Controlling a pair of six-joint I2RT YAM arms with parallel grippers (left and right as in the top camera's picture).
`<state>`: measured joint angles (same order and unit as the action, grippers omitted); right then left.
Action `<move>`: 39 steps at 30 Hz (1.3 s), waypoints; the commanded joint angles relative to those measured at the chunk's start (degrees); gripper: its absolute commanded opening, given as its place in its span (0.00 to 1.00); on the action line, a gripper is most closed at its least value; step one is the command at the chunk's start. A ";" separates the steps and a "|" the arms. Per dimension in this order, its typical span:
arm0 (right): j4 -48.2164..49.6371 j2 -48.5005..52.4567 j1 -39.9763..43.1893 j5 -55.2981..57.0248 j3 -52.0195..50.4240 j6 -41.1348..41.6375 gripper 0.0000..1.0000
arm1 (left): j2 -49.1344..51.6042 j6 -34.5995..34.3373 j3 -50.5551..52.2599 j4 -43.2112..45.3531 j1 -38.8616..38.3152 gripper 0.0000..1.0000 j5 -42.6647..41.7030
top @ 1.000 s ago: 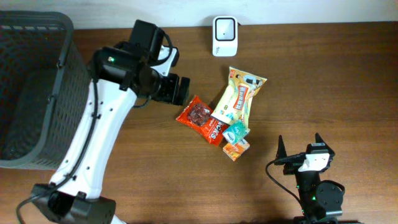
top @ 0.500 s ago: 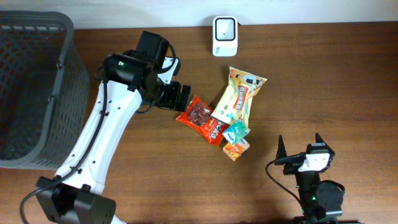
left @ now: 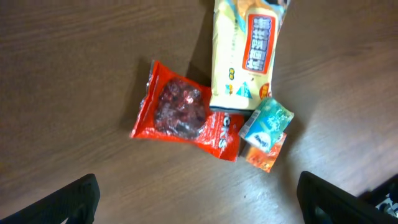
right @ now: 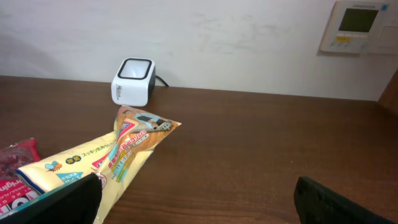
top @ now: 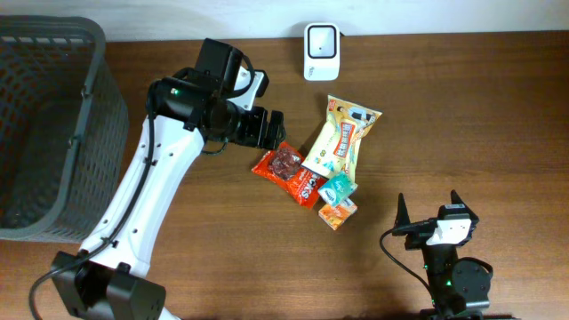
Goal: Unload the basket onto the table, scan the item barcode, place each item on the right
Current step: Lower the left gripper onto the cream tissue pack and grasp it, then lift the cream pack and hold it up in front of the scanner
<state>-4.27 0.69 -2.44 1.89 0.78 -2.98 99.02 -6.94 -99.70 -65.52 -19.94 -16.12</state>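
Observation:
A pile of items lies mid-table: a red snack bag (top: 286, 173), a long yellow packet (top: 342, 140), a small teal box (top: 337, 188) and a small orange box (top: 338, 212). No barcode shows on any of them. The white scanner (top: 321, 51) stands at the table's back edge. My left gripper (top: 271, 132) hovers open just up-left of the red bag; in the left wrist view the red bag (left: 186, 112) lies ahead of the empty jaws. My right gripper (top: 428, 212) rests open near the front right, looking towards the scanner (right: 132, 82) and the yellow packet (right: 118, 152).
A dark mesh basket (top: 44, 133) fills the left end of the table. A wall (right: 249, 37) rises just behind the scanner, with a control panel (right: 357, 25) mounted at the upper right.
My left arm has swung to the right, bringing its open gripper next to the red bag. The right arm and the items have not moved.

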 commanded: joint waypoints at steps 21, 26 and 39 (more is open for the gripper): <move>-0.24 -0.33 0.26 0.26 -0.46 0.44 0.98 | 18.05 -2.23 0.46 15.15 -11.28 0.99 -2.12; -0.24 -0.33 0.26 0.26 -0.46 0.44 0.98 | 22.40 -2.23 0.46 17.97 -12.00 0.99 1.62; -0.24 -0.33 0.26 0.26 -0.46 0.44 0.98 | 28.63 -2.43 0.46 19.12 -12.33 0.99 1.77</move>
<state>-4.27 0.69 -2.44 1.87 0.78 -3.01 125.45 -8.84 -99.46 -46.37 -32.10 -14.46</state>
